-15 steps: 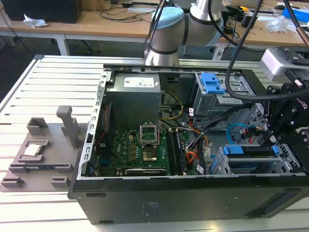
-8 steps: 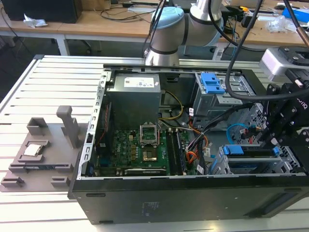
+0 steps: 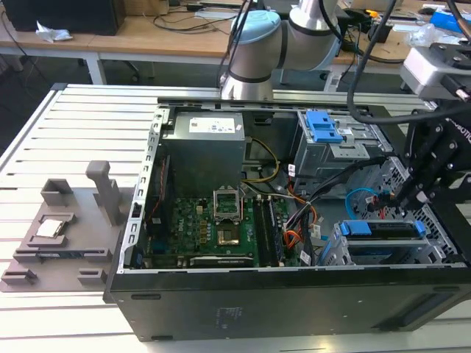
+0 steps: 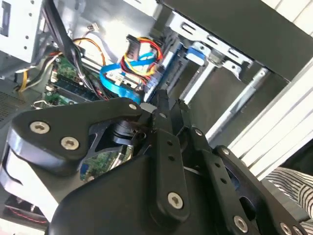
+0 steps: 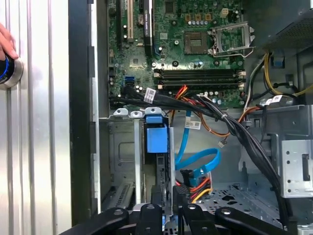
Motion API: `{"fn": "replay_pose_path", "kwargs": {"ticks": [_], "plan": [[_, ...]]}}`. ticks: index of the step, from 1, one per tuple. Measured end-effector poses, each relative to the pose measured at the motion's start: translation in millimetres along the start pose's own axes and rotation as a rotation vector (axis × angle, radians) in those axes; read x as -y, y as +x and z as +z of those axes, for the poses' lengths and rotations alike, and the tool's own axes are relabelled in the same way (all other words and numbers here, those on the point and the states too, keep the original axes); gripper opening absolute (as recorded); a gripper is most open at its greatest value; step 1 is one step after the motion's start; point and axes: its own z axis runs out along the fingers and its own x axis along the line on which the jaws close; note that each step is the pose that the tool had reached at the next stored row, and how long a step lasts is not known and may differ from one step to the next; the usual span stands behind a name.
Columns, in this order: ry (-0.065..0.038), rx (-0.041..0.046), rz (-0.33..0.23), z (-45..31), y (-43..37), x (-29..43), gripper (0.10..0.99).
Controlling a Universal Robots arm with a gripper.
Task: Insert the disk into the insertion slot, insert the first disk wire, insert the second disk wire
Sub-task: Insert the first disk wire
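An open computer case (image 3: pixel 257 312) is laid on its side on the slatted bench (image 3: pixel 44 147). The disk (image 3: pixel 384 229), framed by its blue carrier, is seen inside the insertion slot (image 3: pixel 344 254), the low perforated grey cage in the corner of the case towards the exterior view's right. It appears to be fully seated, though the angle leaves this uncertain. The tool (image 3: pixel 412 193) is held just above the rear of that cage. A looping blue data cable (image 3: pixel 359 198) lies close beside it, and a bundle of red, yellow and black wires (image 5: pixel 195 185) is seen next to the cable in the first wrist view. The tool is partly open, and whether anything is gripped cannot be told. The motherboard (image 3: pixel 213 228) is exposed in the middle of the case. Outside the case, a person's hand (image 5: pixel 4 41) is laid on a round metal object (image 5: pixel 10 73) on the bench.
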Motion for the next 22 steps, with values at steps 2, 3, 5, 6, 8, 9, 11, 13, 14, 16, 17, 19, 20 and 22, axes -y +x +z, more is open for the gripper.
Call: {"fn": "replay_pose_path", "kwargs": {"ticks": [2,3,5,6,8,9,11,13,14,16,17,19,20,22], "plan": [[-0.019,-0.0005,0.0,2.6,-7.1,10.8,0.239],[-0.022,-0.0009,0.0,3.7,-7.9,12.0,0.239],[-0.023,-0.0006,0.0,6.7,-10.6,12.3,0.239],[-0.024,-0.0003,-0.001,8.5,-12.2,12.4,0.239],[-0.025,-0.0003,-0.001,12.2,-12.8,12.6,0.239],[-0.026,-0.0002,-0.001,15.1,-13.2,12.7,0.239],[-0.027,-0.0003,-0.001,18.3,-13.4,12.9,0.239],[-0.028,-0.0004,-0.001,22.7,-13.4,13.1,0.239],[-0.028,-0.0003,-0.001,24.0,-13.4,13.1,0.239],[-0.028,-0.0005,-0.001,25.4,-13.4,13.3,0.239],[-0.028,-0.0005,-0.001,25.7,-13.4,13.8,0.239],[-0.028,-0.0001,-0.001,25.8,-15.0,14.8,0.239],[-0.028,0.0,-0.001,25.8,-20.2,14.6,0.239],[-0.028,0.0025,-0.001,26.4,-22.8,14.5,0.239]]}}
